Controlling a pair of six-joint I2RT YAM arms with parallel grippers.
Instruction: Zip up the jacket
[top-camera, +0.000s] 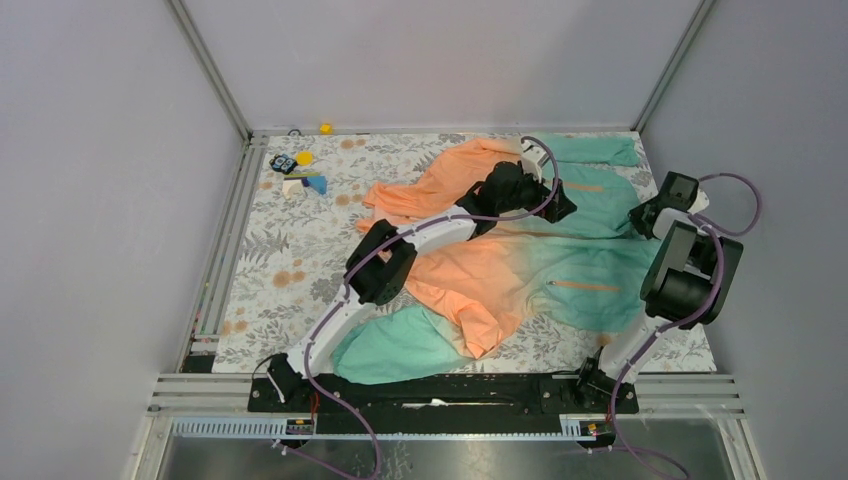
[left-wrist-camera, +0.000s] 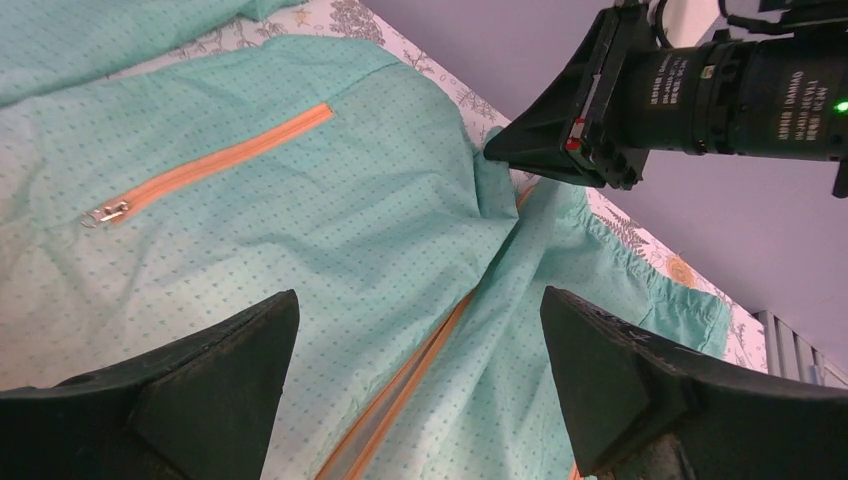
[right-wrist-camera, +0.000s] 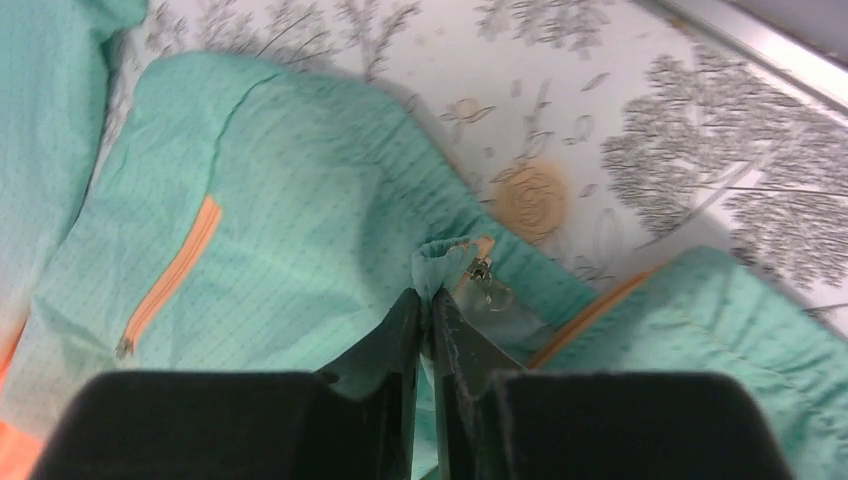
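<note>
The jacket (top-camera: 520, 270) lies spread on the table, orange at the left and back, mint-teal at the right. My left gripper (top-camera: 560, 205) hovers open and empty over the teal front; in the left wrist view (left-wrist-camera: 418, 300) the orange front zipper (left-wrist-camera: 400, 395) runs between its fingers and a pocket zipper (left-wrist-camera: 210, 165) lies to the left. My right gripper (top-camera: 640, 218) is at the jacket's right edge. In the right wrist view (right-wrist-camera: 428, 295) it is shut on a fold of the teal hem (right-wrist-camera: 438, 262), beside the zipper slider (right-wrist-camera: 480, 270). It also shows pinching the fabric in the left wrist view (left-wrist-camera: 500, 148).
Small blue and yellow objects (top-camera: 300, 170) lie at the back left of the floral table cover (top-camera: 290, 260), and a yellow ball (top-camera: 325, 128) sits at the back edge. Metal frame rails (top-camera: 225, 240) and grey walls enclose the table.
</note>
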